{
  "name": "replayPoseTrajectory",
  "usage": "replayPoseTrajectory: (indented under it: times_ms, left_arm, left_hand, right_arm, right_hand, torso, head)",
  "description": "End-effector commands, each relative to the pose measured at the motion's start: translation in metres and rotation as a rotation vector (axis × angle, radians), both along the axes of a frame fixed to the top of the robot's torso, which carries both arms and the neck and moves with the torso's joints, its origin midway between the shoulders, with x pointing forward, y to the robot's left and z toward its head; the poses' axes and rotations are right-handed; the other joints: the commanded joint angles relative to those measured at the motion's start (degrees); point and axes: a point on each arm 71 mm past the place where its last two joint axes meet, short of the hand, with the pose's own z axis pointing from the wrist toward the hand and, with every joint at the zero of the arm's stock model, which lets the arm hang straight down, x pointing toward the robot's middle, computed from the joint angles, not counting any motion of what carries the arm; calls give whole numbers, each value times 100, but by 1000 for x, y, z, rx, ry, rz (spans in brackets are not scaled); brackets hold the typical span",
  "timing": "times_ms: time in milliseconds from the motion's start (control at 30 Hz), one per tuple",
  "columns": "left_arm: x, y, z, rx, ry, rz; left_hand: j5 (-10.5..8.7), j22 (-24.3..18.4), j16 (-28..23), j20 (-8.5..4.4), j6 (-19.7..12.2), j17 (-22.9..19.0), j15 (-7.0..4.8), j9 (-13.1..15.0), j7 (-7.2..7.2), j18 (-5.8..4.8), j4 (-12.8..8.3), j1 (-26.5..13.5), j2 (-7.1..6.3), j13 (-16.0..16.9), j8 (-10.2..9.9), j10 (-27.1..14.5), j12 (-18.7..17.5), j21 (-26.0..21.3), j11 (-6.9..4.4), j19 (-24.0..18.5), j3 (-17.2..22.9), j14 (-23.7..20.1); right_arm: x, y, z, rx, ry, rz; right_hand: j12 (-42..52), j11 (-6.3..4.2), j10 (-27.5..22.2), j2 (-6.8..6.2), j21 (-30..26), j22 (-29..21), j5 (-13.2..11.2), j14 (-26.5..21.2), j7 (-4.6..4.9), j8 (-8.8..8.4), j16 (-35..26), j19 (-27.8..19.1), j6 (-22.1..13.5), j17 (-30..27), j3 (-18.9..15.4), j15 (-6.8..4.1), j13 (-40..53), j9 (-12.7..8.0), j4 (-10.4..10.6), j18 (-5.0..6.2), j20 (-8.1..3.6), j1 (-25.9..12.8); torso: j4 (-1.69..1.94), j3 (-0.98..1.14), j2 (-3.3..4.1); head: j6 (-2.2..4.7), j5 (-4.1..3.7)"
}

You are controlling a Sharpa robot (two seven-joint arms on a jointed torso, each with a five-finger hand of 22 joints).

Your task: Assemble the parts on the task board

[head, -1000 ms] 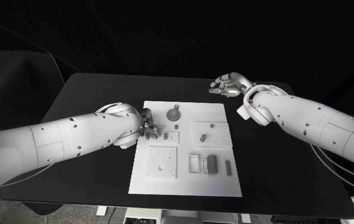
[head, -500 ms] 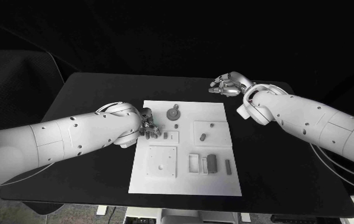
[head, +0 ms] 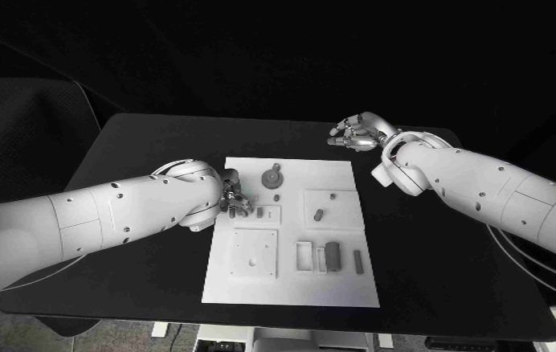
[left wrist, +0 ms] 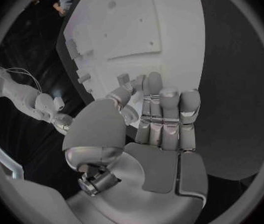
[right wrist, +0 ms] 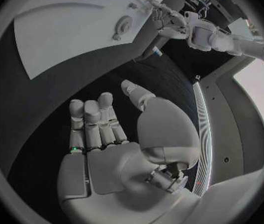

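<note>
Left hand (head: 232, 199) hovers at the white board's (head: 292, 288) left edge, fingers nearly closed, most likely holding a small grey piece (head: 263, 213); right hand (head: 359, 133) waits, loosely curled, empty.

The head camera is looking steeply down at the task board (head: 290, 231); both wrist cameras are viewing mostly their own hands and surroundings, with only part of it in sight.
</note>
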Motion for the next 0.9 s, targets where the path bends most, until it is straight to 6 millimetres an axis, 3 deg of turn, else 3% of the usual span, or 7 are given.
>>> replayPoseTrajectory:
  times_ms: [33, 500, 900]
  left_arm:
    - [-1, -1, -1, 6, 10, -11]
    - [-2, -1, -2, 7, 20, -17]
    - [0, -6, -1, 11, 5, -20]
  left_hand:
    - [31, 10, 47, -6, 62, 11, -48, 21, -6, 258, -52, 175, 168, 8, 43, 112, 35, 41, -63, 43, 81, 60]
    - [45, 64, 223, -41, 239, 89, -112, 78, -65, 302, -103, 296, 209, 43, 121, 294, 111, 168, -134, 171, 146, 193]
    - [192, 134, 460, -74, 418, 186, -179, 131, -120, 339, -106, 326, 192, 106, 186, 496, 220, 321, -214, 311, 172, 311]
  right_arm:
    - [0, 1, -1, 0, 6, 14]
    - [-1, 2, -1, 0, 7, 16]
    - [-1, 3, -2, 1, 8, 18]
  right_hand:
    - [10, 11, -31, 4, 115, -7, -30, -40, 36, 24, -24, -36, 4, -7, 2, -14, -8, -8, 46, -69, -10, -71]
    - [11, 11, -32, 4, 115, -8, -30, -41, 36, 25, -23, -37, 3, -8, 2, -14, -9, -9, 48, -69, -10, -76]
    - [11, 11, -32, 4, 116, -9, -30, -41, 36, 25, -23, -37, 3, -9, 2, -13, -10, -9, 50, -69, -10, -81]
  torso:
    - [5, -2, -2]
    - [2, -1, -2]
    - [4, 3, 0]
  head:
    - [-5, -3]
    - [-13, -5]
    - [-20, -5]
